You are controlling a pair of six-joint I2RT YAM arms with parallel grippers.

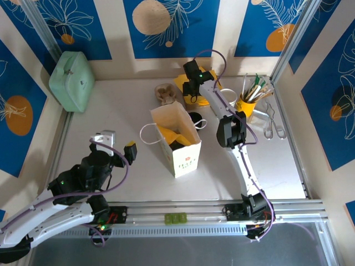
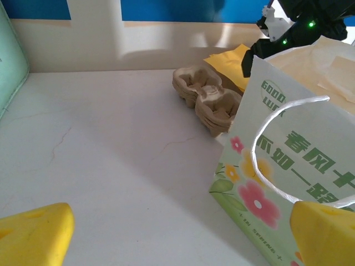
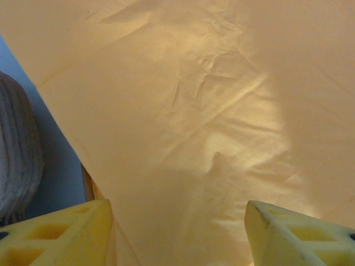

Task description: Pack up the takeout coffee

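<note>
A white-and-green flowered paper bag stands open mid-table, also in the left wrist view. Inside it, yellow paper lies over a black shape that may be the takeout coffee's lid; I cannot tell for sure. My right gripper reaches to the back and hovers over a stack of yellow napkins. Its jaws stand apart with nothing between them and the yellow sheet spread close beneath. Left of the bag, my left gripper is wide open and empty above bare table.
A brown pulp cup carrier sits behind the bag. A dark pale-rimmed cup stands by the bag's right side. A yellow cup of straws and sticks and metal tongs are back right. A mint-green box is back left.
</note>
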